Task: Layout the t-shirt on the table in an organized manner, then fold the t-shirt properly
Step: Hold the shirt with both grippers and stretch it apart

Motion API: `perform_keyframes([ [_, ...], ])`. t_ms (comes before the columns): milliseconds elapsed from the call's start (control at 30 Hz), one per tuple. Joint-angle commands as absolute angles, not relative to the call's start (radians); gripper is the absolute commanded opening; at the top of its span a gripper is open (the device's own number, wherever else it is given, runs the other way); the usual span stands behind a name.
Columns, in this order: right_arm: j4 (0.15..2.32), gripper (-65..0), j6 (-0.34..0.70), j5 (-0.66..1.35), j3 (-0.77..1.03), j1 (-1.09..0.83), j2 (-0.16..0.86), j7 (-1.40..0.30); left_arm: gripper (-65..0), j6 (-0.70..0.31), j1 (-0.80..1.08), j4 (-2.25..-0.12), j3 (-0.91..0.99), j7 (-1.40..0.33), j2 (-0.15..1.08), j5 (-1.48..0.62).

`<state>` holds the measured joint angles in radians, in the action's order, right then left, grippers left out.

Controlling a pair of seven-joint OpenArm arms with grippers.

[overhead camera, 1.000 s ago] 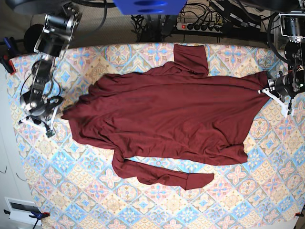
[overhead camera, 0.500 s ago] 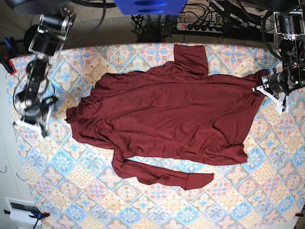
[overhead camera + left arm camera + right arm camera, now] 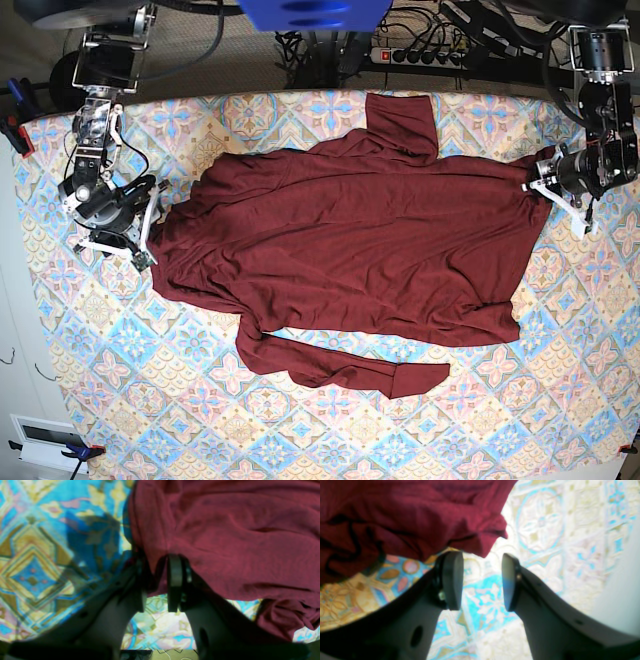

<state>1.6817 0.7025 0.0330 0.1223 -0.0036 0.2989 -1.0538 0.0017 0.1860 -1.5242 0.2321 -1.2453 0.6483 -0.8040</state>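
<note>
Across the middle of the table (image 3: pixel 90 330), seen from the base camera, the dark maroon t-shirt (image 3: pixel 350 245) lies spread wide, one sleeve folded back at its far edge and the other trailing along its near edge. The left gripper (image 3: pixel 556 190) sits at the shirt's corner on the view's right; the right gripper (image 3: pixel 140 225) sits at the shirt's opposite edge on the view's left. At this range neither gripper's jaw gap can be read, and the table's far rim is lost among cables. In the left wrist view the t-shirt (image 3: pixel 225 535) fills the upper right, its folds running out of frame at the top and right. The left gripper (image 3: pixel 156 585) stands with its jaws a narrow gap apart at the cloth's edge; the blur and shadow make it impossible to tell whether fabric is pinched between them. In the right wrist view the t-shirt (image 3: pixel 407 515) bunches at the upper left, cut off by the frame. The right gripper (image 3: pixel 482 580) stands with jaws wide and nothing between them, just below the shirt's hanging corner, the patterned table (image 3: pixel 557 530) washed pale to the right.
</note>
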Motion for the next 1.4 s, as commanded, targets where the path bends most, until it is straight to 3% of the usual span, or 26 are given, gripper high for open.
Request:
perform_keyframes([
  [0,1.682,-40.9,0.698,0.058,0.133,0.016,0.308,-1.036,-50.9,0.001,0.176,-1.54,0.242,-1.237,0.676,-0.806],
  [367,1.498,-40.9,0.698,0.298,0.203,0.016,0.305,-1.027,-50.9,0.001,0.174,-1.54,0.242,-1.237,0.636,-0.803],
  [833,1.451,-41.2,0.698,0.34,0.202,0.065,0.252,-1.027,-51.1,0.001,0.174,-1.54,0.242,-1.237,0.63,-0.803],
  [900,1.435,-44.6,0.698,0.34,0.202,0.067,0.252,-1.027,-51.2,0.001,0.174,-1.54,0.242,-1.237,0.63,-0.803],
  [1067,1.448,-65.0,0.698,0.34,0.202,0.062,0.254,-1.038,-51.3,0.001,0.174,-1.54,0.242,-1.237,0.63,-0.803],
  [1367,1.595,-64.8,0.698,0.338,0.335,-0.073,0.285,-1.04,-51.3,0.001,0.174,-1.54,0.242,-1.237,0.628,-0.806],
])
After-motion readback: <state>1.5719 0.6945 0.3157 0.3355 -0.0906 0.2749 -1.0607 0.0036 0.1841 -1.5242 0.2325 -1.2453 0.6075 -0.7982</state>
